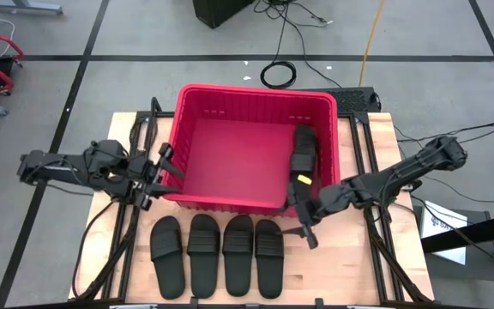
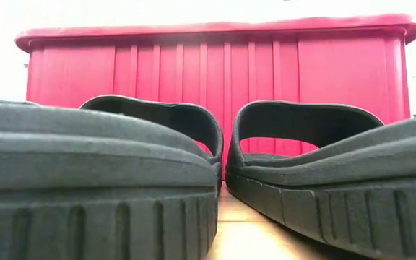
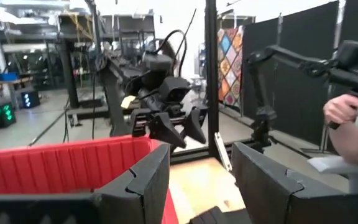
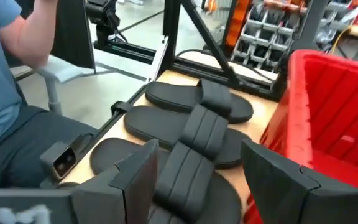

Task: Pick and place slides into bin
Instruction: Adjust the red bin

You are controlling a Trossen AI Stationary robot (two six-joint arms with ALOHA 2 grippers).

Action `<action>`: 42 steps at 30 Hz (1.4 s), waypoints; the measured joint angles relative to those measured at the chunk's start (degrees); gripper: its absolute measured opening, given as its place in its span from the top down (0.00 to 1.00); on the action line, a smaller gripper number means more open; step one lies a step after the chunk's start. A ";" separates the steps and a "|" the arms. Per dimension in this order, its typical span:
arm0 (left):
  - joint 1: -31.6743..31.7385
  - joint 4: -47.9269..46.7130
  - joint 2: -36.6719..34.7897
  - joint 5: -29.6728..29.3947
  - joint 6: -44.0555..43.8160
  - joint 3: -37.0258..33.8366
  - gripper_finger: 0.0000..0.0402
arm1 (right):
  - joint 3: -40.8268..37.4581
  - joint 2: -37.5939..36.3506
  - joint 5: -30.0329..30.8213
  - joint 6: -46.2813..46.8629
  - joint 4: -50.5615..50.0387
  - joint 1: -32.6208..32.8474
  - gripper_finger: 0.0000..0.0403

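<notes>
So the big red rectangular plastic bin with slotted walls is sitting mid-table, right between the 2 arms. The left gripper is hanging just off the bin's outer wall with its fingers spread and nothing in them. The right gripper is hovering by the bin's near corner on the other side, jaws wide apart and not holding anything either.

4 matching black rubber slide sandals with wide ribbed straps are lying side by side in a row on the wooden tabletop, just below and beside the right gripper, close to the bin's near wall. Another black slide is already lying inside the bin, just past the right gripper, along the wall.

A person in a blue shirt is sitting off beyond the table.
</notes>
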 joint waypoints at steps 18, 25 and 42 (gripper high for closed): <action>-11.23 2.82 3.33 -16.07 0.52 0.02 0.55 | 4.05 3.74 15.20 8.99 -15.76 5.41 0.46; -12.88 2.88 3.37 -17.95 1.55 0.02 0.55 | 4.52 5.21 18.23 10.11 -18.09 4.21 0.46; -13.58 2.90 3.37 -18.76 1.55 0.02 0.55 | 4.40 5.78 23.04 7.04 -18.56 2.29 0.46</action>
